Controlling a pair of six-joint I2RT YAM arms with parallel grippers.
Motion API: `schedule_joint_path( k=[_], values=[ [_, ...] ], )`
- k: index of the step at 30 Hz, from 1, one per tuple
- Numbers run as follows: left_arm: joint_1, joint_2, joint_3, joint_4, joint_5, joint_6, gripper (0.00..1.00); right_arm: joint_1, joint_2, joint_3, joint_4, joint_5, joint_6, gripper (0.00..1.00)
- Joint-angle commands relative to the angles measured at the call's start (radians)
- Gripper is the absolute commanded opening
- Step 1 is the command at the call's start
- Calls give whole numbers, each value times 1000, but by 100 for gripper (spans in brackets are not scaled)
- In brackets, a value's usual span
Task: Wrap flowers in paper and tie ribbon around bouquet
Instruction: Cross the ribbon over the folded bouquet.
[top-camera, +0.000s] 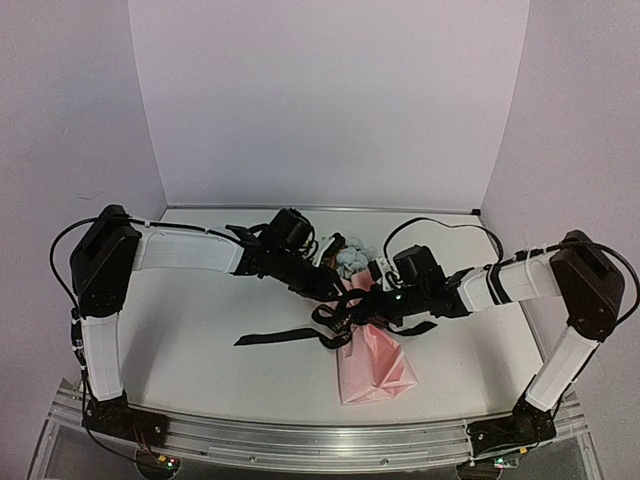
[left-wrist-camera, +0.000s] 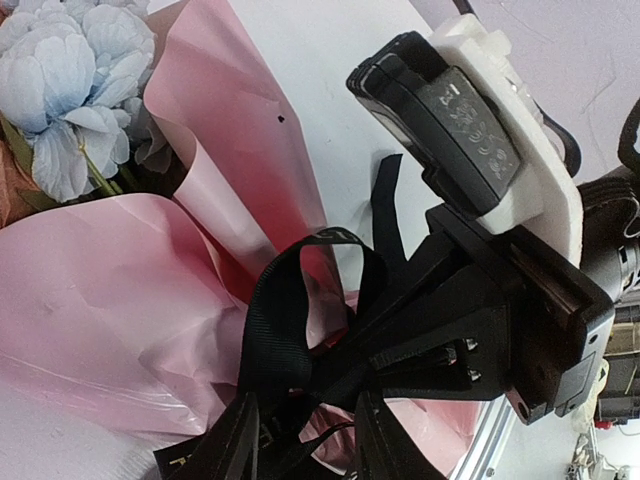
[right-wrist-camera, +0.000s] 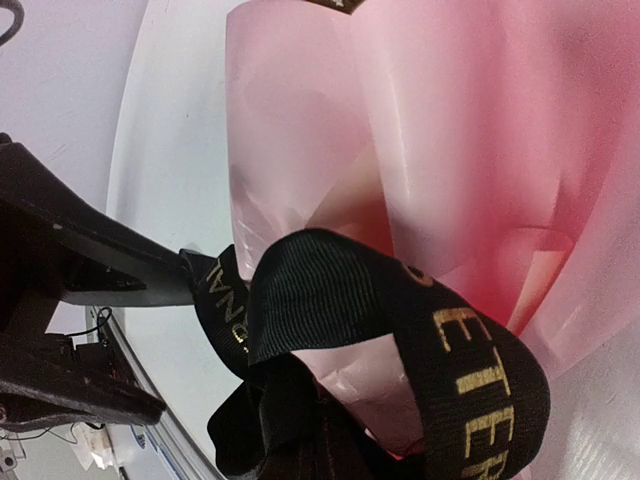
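Note:
The bouquet lies mid-table, its pink paper (top-camera: 378, 372) fanning toward me and the pale blue flowers (top-camera: 350, 261) at the far end. The same flowers (left-wrist-camera: 62, 92) fill the top left of the left wrist view. A black ribbon (top-camera: 338, 325) with gold lettering circles the cone's waist, and one tail trails left. My left gripper (left-wrist-camera: 305, 400) stands open, with a loop of the ribbon (left-wrist-camera: 285, 320) rising between its spread fingers. From the right, my right gripper (top-camera: 362, 312) is shut on the ribbon beside the knot. Close up, the ribbon (right-wrist-camera: 340, 290) arches over the paper (right-wrist-camera: 470, 130).
Both arms meet over the bouquet in the middle of the white table (top-camera: 190, 320). A metal rail (top-camera: 300, 440) runs along the near edge. White walls close the back and sides.

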Motion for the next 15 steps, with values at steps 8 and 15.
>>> schedule_joint_path(
  k=[8,15],
  values=[
    [-4,9,18,22,23,69,36,1,8,27,4,24,-22,0],
    [-4,62,72,-17,-19,94,38,1,5,28,6,20,-23,0]
  ],
)
